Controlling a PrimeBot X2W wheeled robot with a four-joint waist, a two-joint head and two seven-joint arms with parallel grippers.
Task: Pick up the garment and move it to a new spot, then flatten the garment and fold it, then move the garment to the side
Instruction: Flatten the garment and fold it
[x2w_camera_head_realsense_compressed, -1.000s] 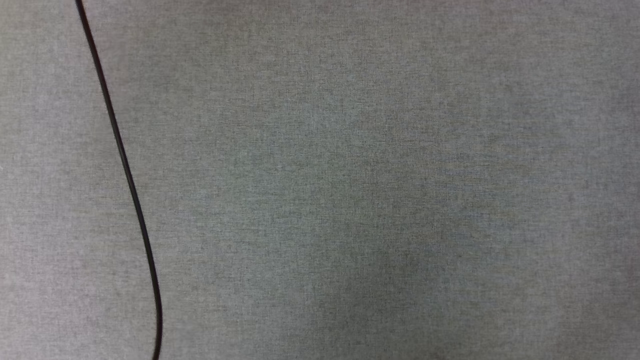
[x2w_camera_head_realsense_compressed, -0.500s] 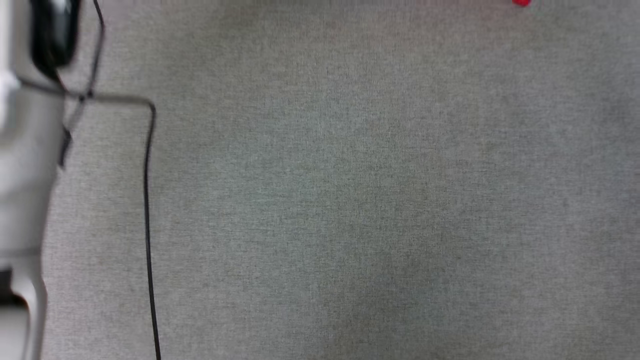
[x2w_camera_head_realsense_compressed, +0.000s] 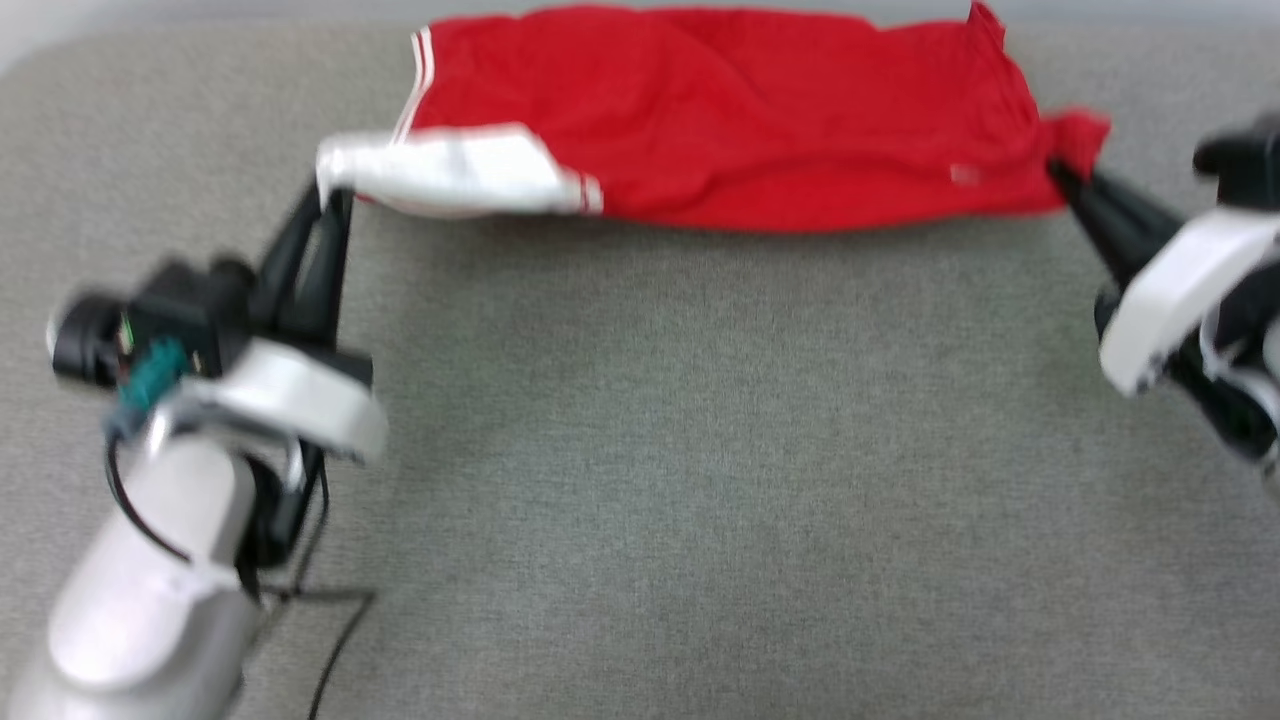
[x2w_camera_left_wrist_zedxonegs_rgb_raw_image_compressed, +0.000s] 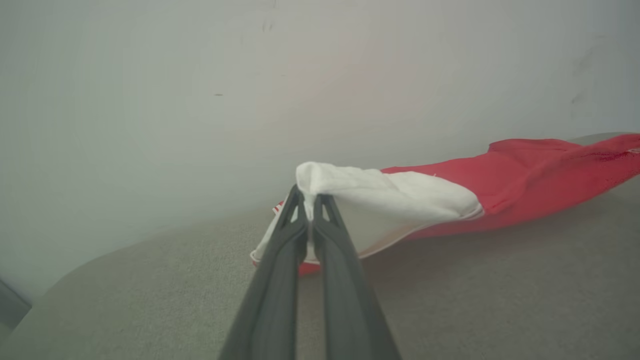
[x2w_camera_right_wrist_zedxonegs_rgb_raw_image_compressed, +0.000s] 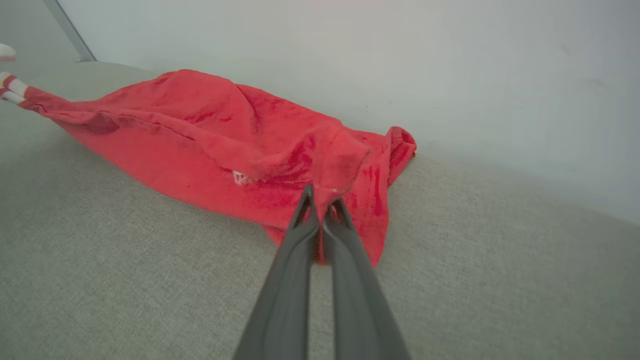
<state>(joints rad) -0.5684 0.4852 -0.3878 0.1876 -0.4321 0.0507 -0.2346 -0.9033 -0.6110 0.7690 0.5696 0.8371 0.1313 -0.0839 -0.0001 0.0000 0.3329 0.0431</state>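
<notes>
Head view is showing the garment (x2w_camera_head_realsense_compressed: 760, 120) stretching between ten and two o'clock on the grey cushion (x2w_camera_head_realsense_compressed: 650, 480), left gripper (x2w_camera_head_realsense_compressed: 337, 195) pinching shut on its white sleeve (x2w_camera_head_realsense_compressed: 440, 170), right gripper (x2w_camera_head_realsense_compressed: 1062, 178) clamping a red corner (x2w_camera_head_realsense_compressed: 1082, 135); both bites seemingly thin through blur, so tension is risking a slip.

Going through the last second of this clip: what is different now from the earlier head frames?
Mostly camera motion: the head view has swung from bare grey cloth to the garment, stretched between the left tool, shut on its white sleeve, and the right tool, shut on a red corner. The garment itself moved too, carried by both tools. Unchanged: the grey surface underneath.
</notes>
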